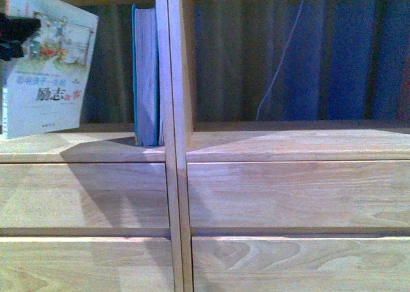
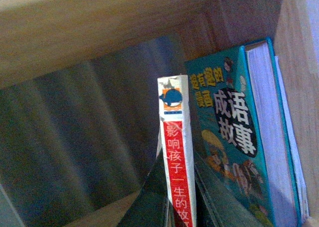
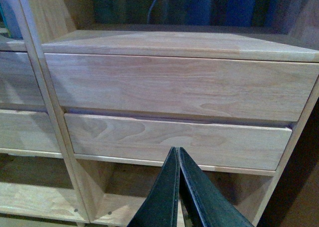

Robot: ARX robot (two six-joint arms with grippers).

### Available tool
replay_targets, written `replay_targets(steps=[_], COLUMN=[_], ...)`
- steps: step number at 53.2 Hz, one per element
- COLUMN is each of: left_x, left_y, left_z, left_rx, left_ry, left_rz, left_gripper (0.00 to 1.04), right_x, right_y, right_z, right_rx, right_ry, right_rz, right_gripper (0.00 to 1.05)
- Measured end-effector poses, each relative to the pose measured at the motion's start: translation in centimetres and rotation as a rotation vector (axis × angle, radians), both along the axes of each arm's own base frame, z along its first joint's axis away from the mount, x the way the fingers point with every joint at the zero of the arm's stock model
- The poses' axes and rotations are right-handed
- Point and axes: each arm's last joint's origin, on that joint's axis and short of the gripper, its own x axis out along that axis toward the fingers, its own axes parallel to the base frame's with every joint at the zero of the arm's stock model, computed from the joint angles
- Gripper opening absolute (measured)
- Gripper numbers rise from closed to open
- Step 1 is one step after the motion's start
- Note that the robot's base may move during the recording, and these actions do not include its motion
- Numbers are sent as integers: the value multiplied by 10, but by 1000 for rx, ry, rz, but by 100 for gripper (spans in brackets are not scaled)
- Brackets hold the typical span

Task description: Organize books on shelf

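My left gripper is shut on the thin paperback, holding it tilted in the left compartment of the light-wood shelf. In the left wrist view its red-marked spine runs up between my left gripper and its dark fingers. The thick teal hardback stands upright against the centre divider, its greyish pages facing out. Its printed teal cover shows just beside the paperback. My right gripper is shut on nothing, low in front of the right-hand drawers.
Two plain drawer fronts sit under the right compartment, with open lower compartments beneath. A thin pale cable hangs behind the right compartment against a dark striped backdrop. The centre divider splits the two columns.
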Motion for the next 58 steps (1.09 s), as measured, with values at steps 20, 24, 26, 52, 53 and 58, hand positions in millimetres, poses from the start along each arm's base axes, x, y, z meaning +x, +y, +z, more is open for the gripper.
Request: replay_targets(steps=[20, 24, 26, 52, 53, 58], left_x=[47, 55, 59, 105, 105, 108], left_y=[-20, -23, -25, -46, -47, -52], left_z=[-5, -5, -6, -32, -32, -35], left_rx=[27, 32, 35, 46, 46, 45], left_ry=[-30, -33, -33, -18, -18, -14], left_rz=[-55, -62, -64, -84, -86, -95], left_gripper=[7, 7, 7, 7, 7, 7], right_x=[-7, -13, -15, -17, -17, -17], right_y=[0, 0, 0, 0, 0, 0], right_z=[-1, -5, -4, -3, -3, -3], right_rx=[0, 0, 1, 2, 2, 2], right_ry=[6, 34, 18, 6, 5, 5], right_rz=[0, 0, 1, 0, 0, 0], right_gripper=[3, 3, 3, 6, 10, 27])
